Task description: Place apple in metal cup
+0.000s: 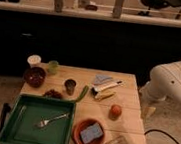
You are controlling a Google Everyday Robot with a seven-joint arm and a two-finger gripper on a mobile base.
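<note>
The apple (115, 111) is small, round, smooth orange-red, sitting on the slatted wooden worktop (131, 95) right of centre; the metal cup (70, 86), a dull dark cylinder, stands upright well to its left; my gripper (147, 111) hangs beside the worktop's right edge, fingers spread, holding nothing.
</note>
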